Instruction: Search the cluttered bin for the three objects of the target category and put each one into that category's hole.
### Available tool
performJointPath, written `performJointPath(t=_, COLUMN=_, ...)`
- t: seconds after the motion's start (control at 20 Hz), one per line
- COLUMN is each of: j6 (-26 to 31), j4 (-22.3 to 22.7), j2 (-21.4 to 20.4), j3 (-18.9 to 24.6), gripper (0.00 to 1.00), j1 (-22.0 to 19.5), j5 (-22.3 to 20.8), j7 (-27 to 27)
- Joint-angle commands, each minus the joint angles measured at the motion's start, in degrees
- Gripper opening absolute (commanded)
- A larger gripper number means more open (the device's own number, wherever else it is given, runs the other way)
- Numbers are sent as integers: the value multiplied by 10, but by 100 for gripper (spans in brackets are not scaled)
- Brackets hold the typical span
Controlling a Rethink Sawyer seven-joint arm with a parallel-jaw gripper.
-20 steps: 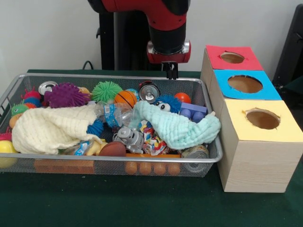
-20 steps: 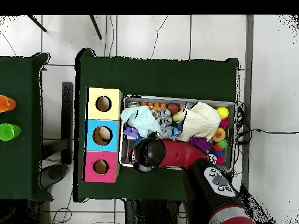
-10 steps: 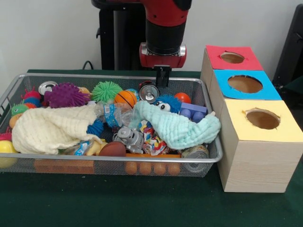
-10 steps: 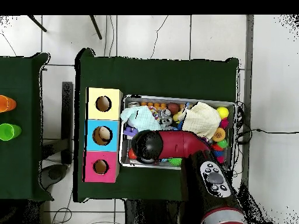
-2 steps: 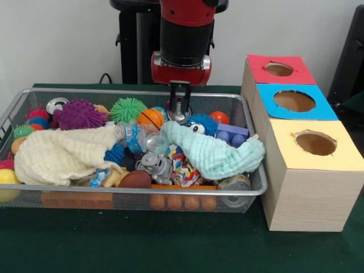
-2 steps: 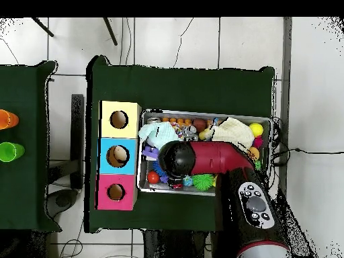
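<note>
I saw the gripper (image 5: 180, 102) hanging straight down from the red arm (image 5: 182, 34), fingers narrow, just above a silver can (image 5: 178, 112) at the wire bin's (image 5: 142, 190) twelve o'clock rim. At three o'clock stood the holed boxes (image 5: 301, 142), clear of it. A mint cloth (image 5: 213, 153) lay below.
</note>
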Motion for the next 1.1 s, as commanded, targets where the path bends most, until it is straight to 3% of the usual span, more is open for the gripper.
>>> performJointPath(t=0.05, j6=18, j4=-39, j2=3, j3=7, gripper=100, j1=-16, j5=-36, j7=-24)
performJointPath(t=0.3, j6=15, j4=-50, j2=7, j3=19, gripper=100, j1=-22, j5=-45, j7=-39)
performJointPath(t=0.6, j6=1, j4=-75, j2=8, j3=-9, gripper=100, j1=-5, j5=-65, j7=-2)
performJointPath(t=1.1, j6=11, j4=-190, j2=94, j3=12, gripper=100, j1=-30, j5=-90, j7=-42)
